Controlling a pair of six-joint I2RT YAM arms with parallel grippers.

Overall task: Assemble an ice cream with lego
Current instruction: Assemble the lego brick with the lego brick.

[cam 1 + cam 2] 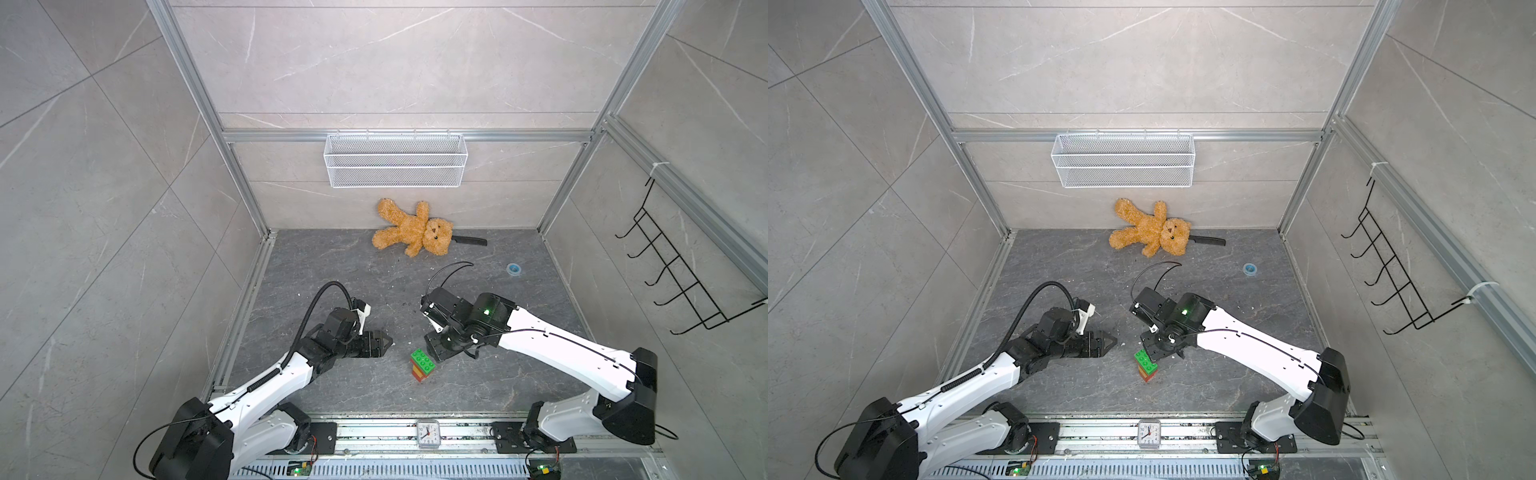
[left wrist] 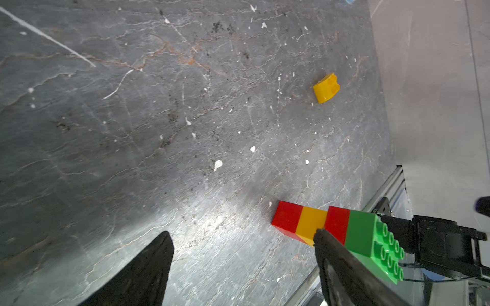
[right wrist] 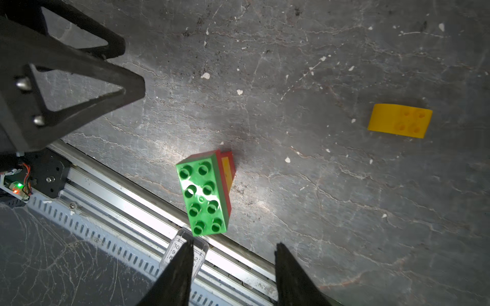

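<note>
left pincer (image 1: 388, 343), jaws apart and empty, hangs just beside the upright stack of red, yellow, red and long green studded plastic bricks (image 1: 423, 365); right pincer (image 3: 234, 243), jaws apart and empty, hangs close above its green top. the round-topped yellow plastic brick (image 3: 400, 121) lies on the grey stone-look table (image 3: 344, 212), well apart from both pincers. advised: right pincer takes this cap by its flat sides; left steadies the stack below the green while it is pressed on.

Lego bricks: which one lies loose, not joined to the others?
The round-topped yellow brick. It lies alone on the floor, while the red, yellow, red and green bricks are joined in one stack.
</note>
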